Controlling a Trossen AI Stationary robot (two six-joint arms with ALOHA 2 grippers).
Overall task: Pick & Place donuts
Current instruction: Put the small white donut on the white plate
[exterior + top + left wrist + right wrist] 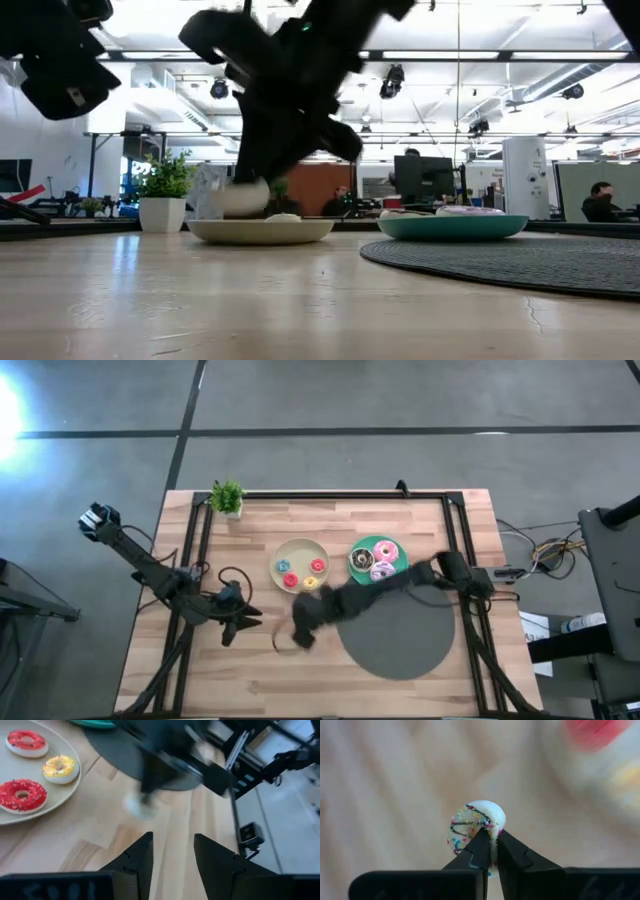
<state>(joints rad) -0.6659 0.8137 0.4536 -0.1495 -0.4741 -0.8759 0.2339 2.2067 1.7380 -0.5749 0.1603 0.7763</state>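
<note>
My left gripper (243,623) waits over the bare wood at the table's left, fingers parted and holding nothing. The beige plate (299,546) carries two red donuts (22,795) and a yellow donut (60,768). Just in front of that plate my right gripper (300,636) hangs above the wood, fingers pinched on a small white sprinkled donut (476,826). The teal plate (362,545) holds larger donuts, a pink one (386,551) among them.

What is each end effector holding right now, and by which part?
The right end effector pinches a small white sprinkled donut by its ring's edge, fingers closed on it above the wooden table. The left end effector is open, holding nothing.
</note>
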